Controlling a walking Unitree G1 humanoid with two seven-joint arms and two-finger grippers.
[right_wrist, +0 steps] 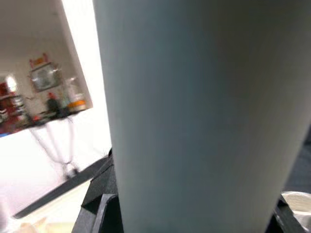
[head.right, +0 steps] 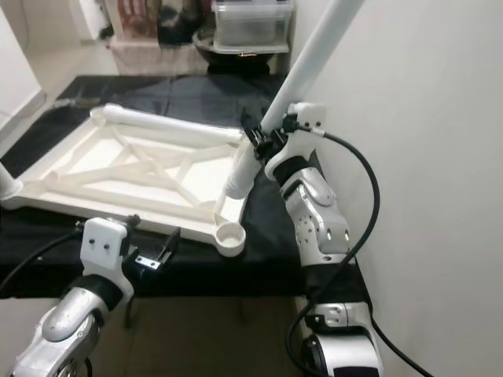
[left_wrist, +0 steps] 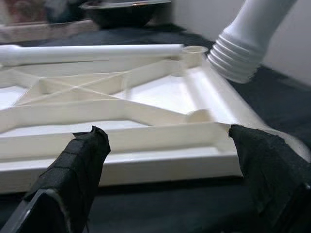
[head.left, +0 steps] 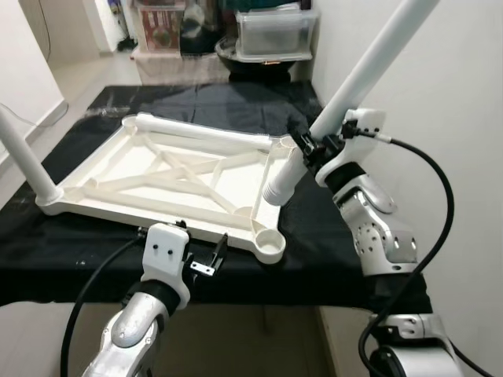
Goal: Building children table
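The white plastic table top (head.left: 169,177) lies upside down on a black cloth, its ribbed underside facing up. One leg (head.left: 23,161) stands in its near-left corner socket. My right gripper (head.left: 308,147) is shut on a long white table leg (head.left: 357,71), held tilted, with its threaded end (head.left: 277,191) hanging just above the top's right rim. The empty round socket (head.left: 271,245) sits at the near-right corner, below and in front of that end. My left gripper (head.left: 211,260) stays open low at the near edge, and its black fingertips (left_wrist: 80,165) frame the top's near rail.
The black cloth (head.left: 330,251) covers a low platform (head.left: 259,294) whose front edge is close to me. A white wall (head.left: 440,94) runs along the right. Clear storage bins (head.left: 275,31) and a dark bowl stand on a cloth-covered surface behind.
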